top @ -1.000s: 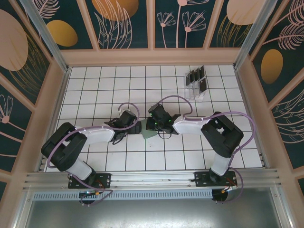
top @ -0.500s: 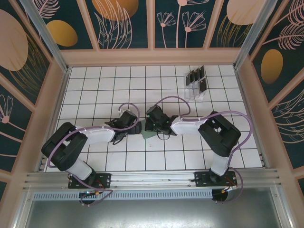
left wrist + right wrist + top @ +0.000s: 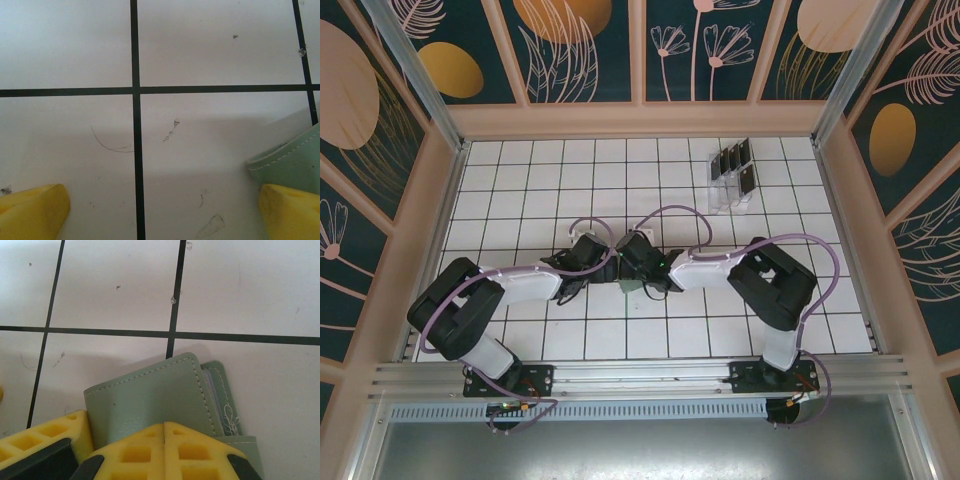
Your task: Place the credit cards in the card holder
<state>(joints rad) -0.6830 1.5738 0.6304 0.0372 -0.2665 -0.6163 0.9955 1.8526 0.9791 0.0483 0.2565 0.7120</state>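
Left gripper [image 3: 162, 207]: jaws wide apart, yellow pads [image 3: 32, 207] sitting in the two bottom corners of the left wrist view with bare tiled surface [image 3: 200, 55] between them. Nothing is held. The bottom-right pad sits against a stitched corner of the card holder [image 3: 295, 155], which pokes in from the right edge of the frame. Right gripper [image 3: 165, 440]: jaws together, the two pads [image 3: 125, 455] meet at a seam at bottom centre of the right wrist view. They lie over the near part of the card holder [image 3: 150, 395]; can't tell whether they pinch any of it. The holder is sage green, flat on the surface, cover folded over with an inner flap showing at its right side. One more yellow block [image 3: 45, 440] at lower left touches the holder's left edge; can't tell which gripper it belongs to. In the top view the right gripper [image 3: 632, 266] and left gripper [image 3: 588, 258] are just beside each other at mid-frame, holder mostly hidden under them. The credit cards [image 3: 746, 181] stand in a clear rack [image 3: 718, 196] at upper right, well apart from both grippers.
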